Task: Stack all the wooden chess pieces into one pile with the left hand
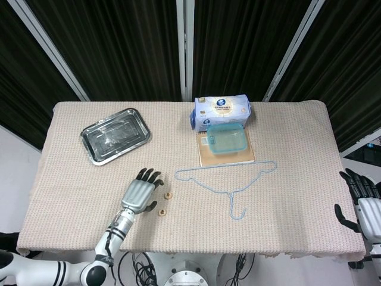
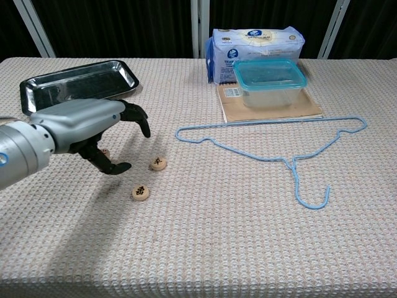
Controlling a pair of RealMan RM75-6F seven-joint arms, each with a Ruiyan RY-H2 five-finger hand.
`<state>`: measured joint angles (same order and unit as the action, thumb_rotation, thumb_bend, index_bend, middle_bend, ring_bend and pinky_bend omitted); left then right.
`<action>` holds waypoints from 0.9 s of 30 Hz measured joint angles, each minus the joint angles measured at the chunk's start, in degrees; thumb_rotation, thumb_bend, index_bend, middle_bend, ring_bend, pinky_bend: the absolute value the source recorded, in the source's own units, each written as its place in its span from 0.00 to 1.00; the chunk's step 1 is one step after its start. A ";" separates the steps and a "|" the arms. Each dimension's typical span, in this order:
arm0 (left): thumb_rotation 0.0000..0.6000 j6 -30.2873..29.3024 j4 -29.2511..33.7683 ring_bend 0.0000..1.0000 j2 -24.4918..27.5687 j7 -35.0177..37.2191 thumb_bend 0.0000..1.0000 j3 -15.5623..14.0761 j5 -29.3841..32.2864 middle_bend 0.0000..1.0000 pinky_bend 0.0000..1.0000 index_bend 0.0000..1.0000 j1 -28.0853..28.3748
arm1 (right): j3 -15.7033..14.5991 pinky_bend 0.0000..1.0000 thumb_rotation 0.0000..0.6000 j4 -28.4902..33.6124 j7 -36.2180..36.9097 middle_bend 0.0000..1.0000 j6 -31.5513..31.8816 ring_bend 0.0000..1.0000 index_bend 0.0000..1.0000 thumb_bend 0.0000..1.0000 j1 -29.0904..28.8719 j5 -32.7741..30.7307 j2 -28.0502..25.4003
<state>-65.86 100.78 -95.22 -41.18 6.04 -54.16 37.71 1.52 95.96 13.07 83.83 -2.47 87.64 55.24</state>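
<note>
- Three wooden chess pieces lie on the bench: one (image 2: 159, 163) just at 3 o'clock of the left hand (image 2: 93, 133), one (image 2: 141, 192) nearer the front edge, and a small pile (image 2: 104, 153) half hidden under the palm.
- The left hand hovers released, fingers apart, grasping nothing.
- To do it well, I think it should pinch the nearest piece by its rim and lower it flat on the pile.
- The right hand (image 1: 359, 202) hovers empty at the bench edge.

On the table (image 2: 248, 248), the tray (image 2: 77, 81) lies far left, the tissue pack (image 2: 257, 43) behind the lidded box (image 2: 270, 81) on its board (image 2: 273, 110), the hanger (image 2: 273, 152) in front of them, and three chess pieces (image 2: 159, 163) sit beside the left hand (image 2: 93, 127).
</note>
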 measured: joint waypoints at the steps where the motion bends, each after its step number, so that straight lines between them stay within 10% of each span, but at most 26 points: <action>1: 1.00 0.18 -0.41 0.00 -0.54 -0.30 0.31 0.24 0.43 0.09 0.00 0.31 0.37 | 0.03 0.00 1.00 -0.06 0.18 0.00 0.01 0.00 0.00 0.41 0.00 -0.03 -0.03; 27: 1.00 3.29 -7.81 0.00 -6.33 0.19 0.31 1.50 4.51 0.09 0.00 0.40 4.63 | 0.22 0.00 1.00 -0.54 1.20 0.00 -0.02 0.00 0.00 0.41 -0.04 -0.27 -0.19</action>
<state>-62.57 92.97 -101.56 -40.99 7.54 -49.64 42.34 1.74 95.42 14.27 83.81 -2.50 87.37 55.06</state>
